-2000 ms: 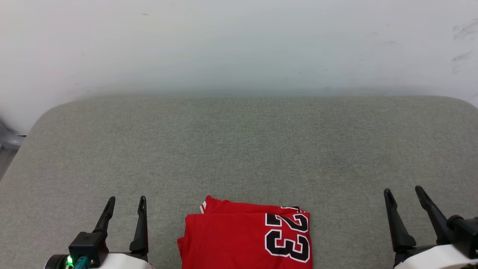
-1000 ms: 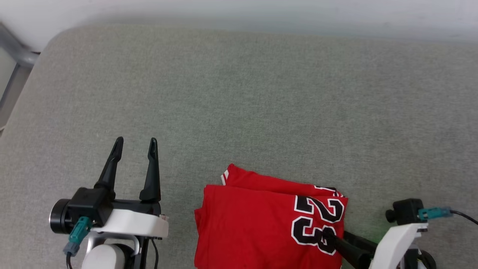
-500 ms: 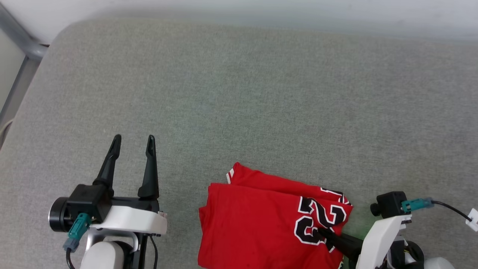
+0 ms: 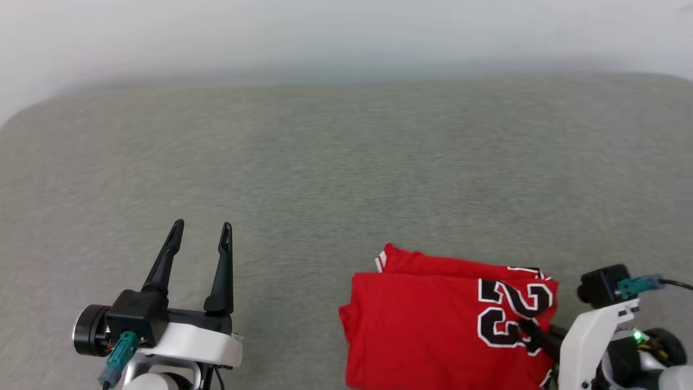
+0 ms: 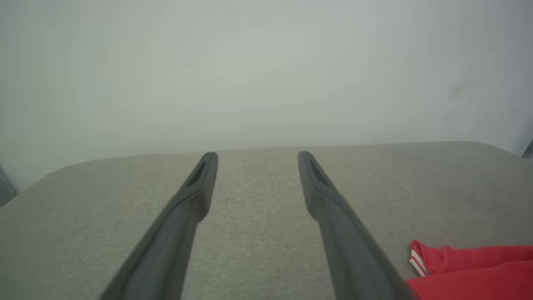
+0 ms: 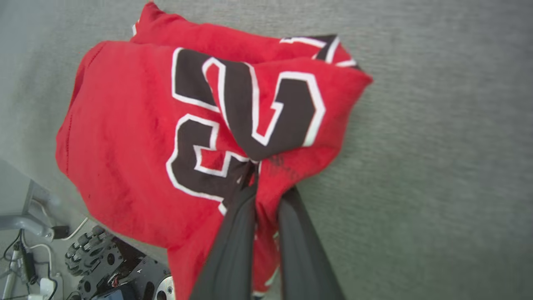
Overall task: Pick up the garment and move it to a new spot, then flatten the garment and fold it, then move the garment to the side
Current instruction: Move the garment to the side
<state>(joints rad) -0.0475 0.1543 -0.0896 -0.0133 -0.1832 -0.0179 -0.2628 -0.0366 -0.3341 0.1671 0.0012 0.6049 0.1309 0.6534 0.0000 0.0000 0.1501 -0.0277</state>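
Between the clenched fingers of the right end effector (image 6: 270, 179), a bunched fold of the garment (image 6: 125, 125) is grasped at its number 23. Its remainder lies folded on the grey fabric surface (image 4: 346, 162). Left end effector (image 4: 202, 223) stands released and empty, the garment well to its right.

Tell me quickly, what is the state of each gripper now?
Left gripper: open, holding nothing.
Right gripper: shut on the garment.

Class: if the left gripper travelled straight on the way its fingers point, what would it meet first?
The left gripper points freely over the grey cushion; the pale wall probably comes first, depth unclear. The red jersey lies aside.
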